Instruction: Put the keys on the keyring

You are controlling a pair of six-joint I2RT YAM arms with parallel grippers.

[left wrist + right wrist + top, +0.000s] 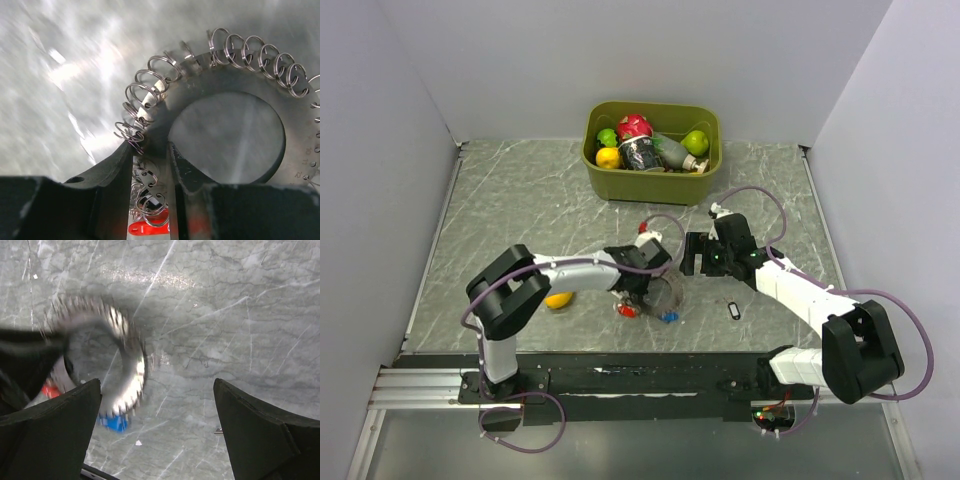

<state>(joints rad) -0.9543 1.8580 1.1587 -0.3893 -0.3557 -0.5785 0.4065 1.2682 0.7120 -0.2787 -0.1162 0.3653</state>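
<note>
The keyring [670,293] is a flat grey ring with small wire split rings along its rim. My left gripper [646,287] is opening on its band, one finger through the wide hole. In the left wrist view the keyring [295,135] fills the frame, with my gripper [152,152] opening at its rim. A red key [628,308] and a blue key [669,316] hang at the ring's near edge. The red key [147,228] shows between my fingers. A black key [733,311] lies loose on the table. My right gripper [703,256] is open and empty beside the ring. In its wrist view the right gripper [157,390] faces the blurred keyring [131,371] and blue key [115,422].
An olive bin [595,165] of toy fruit and a can stands at the back centre. A yellow lemon [558,299] lies under my left forearm. A small red and white fitting sits on the left gripper. Grey walls close in both sides.
</note>
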